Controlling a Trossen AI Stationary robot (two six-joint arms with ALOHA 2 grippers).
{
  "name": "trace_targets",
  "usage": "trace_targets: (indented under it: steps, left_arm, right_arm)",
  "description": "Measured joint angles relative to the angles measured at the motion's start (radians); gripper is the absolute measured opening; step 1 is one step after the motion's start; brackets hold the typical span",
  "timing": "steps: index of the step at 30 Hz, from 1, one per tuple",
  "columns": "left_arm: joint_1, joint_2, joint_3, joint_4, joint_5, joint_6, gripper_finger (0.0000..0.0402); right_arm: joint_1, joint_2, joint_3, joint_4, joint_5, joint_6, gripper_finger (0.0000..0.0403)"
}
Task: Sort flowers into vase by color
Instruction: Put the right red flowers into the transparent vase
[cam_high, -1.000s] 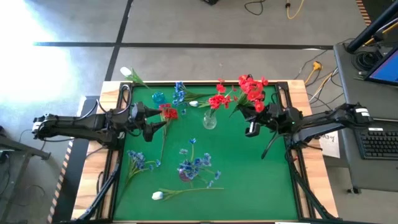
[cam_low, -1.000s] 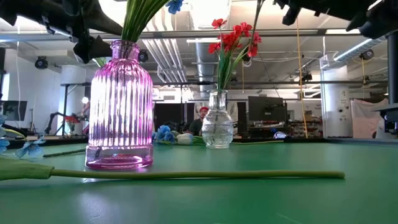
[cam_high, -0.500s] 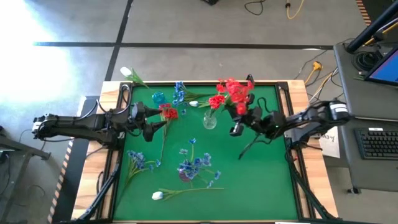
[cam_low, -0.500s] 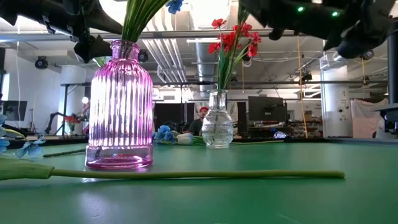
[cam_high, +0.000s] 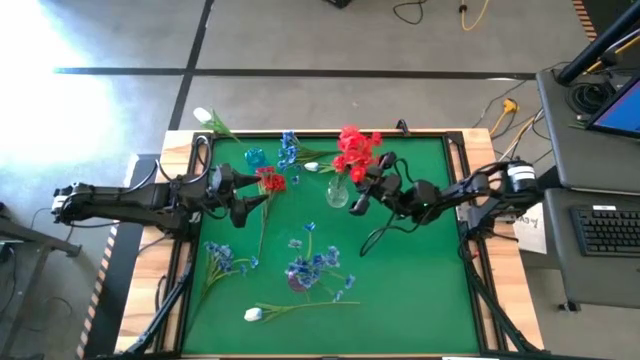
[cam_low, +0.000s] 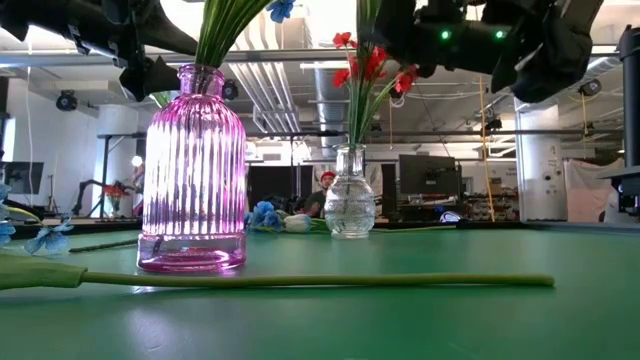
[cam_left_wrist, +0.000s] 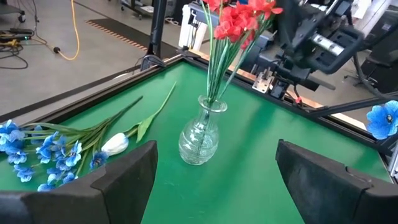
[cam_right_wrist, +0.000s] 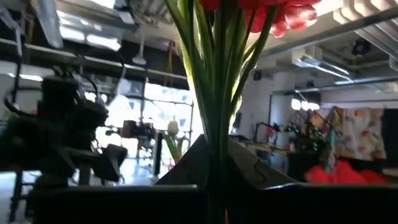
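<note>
My right gripper (cam_high: 372, 180) (cam_right_wrist: 214, 186) is shut on a bunch of red flowers (cam_high: 355, 145) and hovers beside the clear glass vase (cam_high: 337, 193) (cam_low: 350, 205) (cam_left_wrist: 199, 134), which has red flowers (cam_low: 365, 65) standing in it. My left gripper (cam_high: 245, 205) (cam_left_wrist: 214, 186) is open, empty, and faces that vase. A single red flower (cam_high: 270, 182) lies on the mat by the left gripper. The pink vase (cam_high: 300, 275) (cam_low: 193, 170) contains blue sprays. White tulips (cam_high: 310, 166) lie at the near edge (cam_high: 253, 314), behind the clear vase and on the far-left table rim (cam_high: 203, 117). My right gripper pinches the bunch's green stems (cam_right_wrist: 214, 143) between its two fingers, a little below the blooms, with the fingers lying across the stems. The bunch is lifted clear and nearly upright: its blooms are over the clear vase, and the stem ends (cam_high: 365, 250) point down toward the vase's mouth.
Loose blue sprays lie near the far edge (cam_high: 288, 148) and on the mat's left (cam_high: 222, 258). A small teal object (cam_high: 255, 157) sits at far left. The near white tulip's stem (cam_low: 300, 281) stretches across the near mat. The wooden table rim (cam_high: 480, 250) frames the green mat.
My right gripper has moved toward the table's left, from near the right edge to beside the clear vase, carrying the red bunch with it. The bunch's blooms now stand over the vase's own red flowers.
</note>
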Motion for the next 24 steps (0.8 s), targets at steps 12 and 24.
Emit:
trace_targets:
  steps: [12, 24]
  left_arm:
    - [0.000, 0.000, 0.000, 0.000, 0.000, 0.005, 0.0315]
    - [0.000, 0.000, 0.000, 0.000, 0.000, 0.006, 0.0315]
  right_arm:
    - [-0.002, 0.029, 0.000, -0.044, 0.021, 0.036, 0.0018]
    - [-0.002, 0.028, 0.000, -0.098, 0.021, 0.063, 0.0045]
